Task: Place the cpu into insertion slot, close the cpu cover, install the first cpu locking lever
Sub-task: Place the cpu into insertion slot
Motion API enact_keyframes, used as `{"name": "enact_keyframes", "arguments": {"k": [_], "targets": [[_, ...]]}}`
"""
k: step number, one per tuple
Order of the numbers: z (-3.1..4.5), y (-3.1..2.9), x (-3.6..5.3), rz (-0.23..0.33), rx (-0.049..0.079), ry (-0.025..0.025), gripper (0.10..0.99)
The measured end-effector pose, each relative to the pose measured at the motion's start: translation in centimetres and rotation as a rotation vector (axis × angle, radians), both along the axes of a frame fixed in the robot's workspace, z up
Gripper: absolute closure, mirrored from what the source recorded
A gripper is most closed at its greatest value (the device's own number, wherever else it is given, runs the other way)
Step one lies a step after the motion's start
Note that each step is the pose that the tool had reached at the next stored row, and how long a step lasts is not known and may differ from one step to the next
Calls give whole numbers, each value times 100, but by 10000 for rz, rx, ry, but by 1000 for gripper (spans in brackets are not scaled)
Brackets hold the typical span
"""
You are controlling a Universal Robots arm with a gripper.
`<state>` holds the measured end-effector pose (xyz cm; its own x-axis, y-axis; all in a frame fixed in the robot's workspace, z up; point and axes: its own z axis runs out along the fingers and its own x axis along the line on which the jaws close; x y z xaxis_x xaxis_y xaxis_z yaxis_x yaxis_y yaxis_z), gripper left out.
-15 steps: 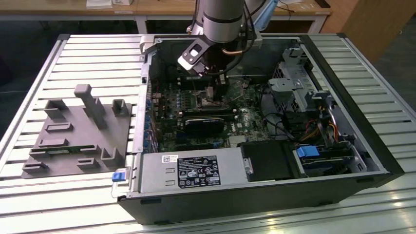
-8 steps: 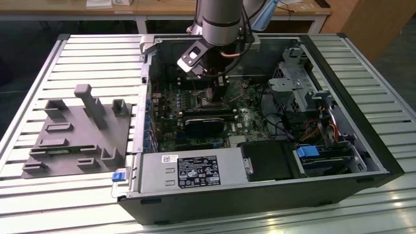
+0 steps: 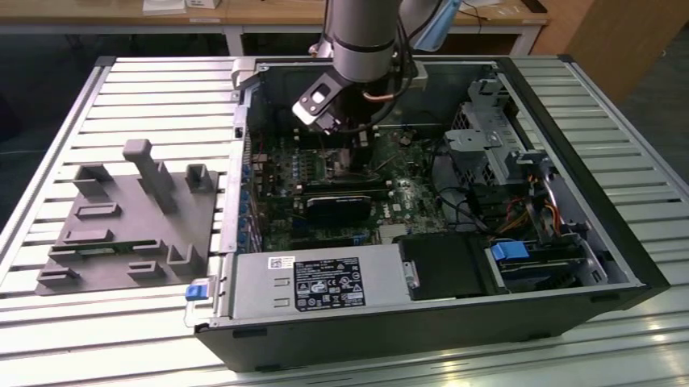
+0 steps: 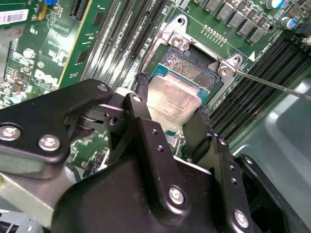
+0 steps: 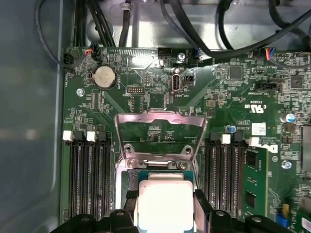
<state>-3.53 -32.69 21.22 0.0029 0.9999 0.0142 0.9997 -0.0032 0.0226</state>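
Silver-grey metal, the cpu [image 4: 172, 104] sits between my gripper's [image 4: 171, 99] two black fingers [image 4: 141, 94] in the second wrist view. One finger stands beside each opposite edge, spread wider than the chip, which sits at the socket [image 4: 187, 65]. Beyond the socket, the cpu cover [image 5: 160, 118] stands swung up, open.
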Motion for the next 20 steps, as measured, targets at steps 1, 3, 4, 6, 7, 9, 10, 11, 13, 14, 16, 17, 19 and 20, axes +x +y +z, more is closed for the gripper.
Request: {"name": "enact_keyframes", "arguments": {"k": [1, 3, 4, 6, 7, 9, 10, 11, 13, 14, 16, 17, 19, 20], "targets": [[-12, 5, -4, -6, 0, 0, 549], [-37, 14, -15, -18, 0, 1, 549], [-47, 18, -23, -25, 0, 0, 549], [-63, 23, -43, -40, 1, 0, 549], [-70, 26, -52, -48, 0, 0, 549], [-87, 32, -61, -63, 0, 0, 549], [-100, 36, -64, -72, 1, 0, 549], [-112, 39, -67, -81, 1, 0, 549], [-135, 47, -72, -99, 0, 0, 549], [-143, 51, -73, -106, 0, 1, 549], [-151, 53, -74, -110, -1, 1, 549], [-152, 53, -74, -111, -2, 2, 549], [-153, 53, -75, -113, 0, 1, 549], [-157, 54, -75, -113, 6, -1, 549]]}}
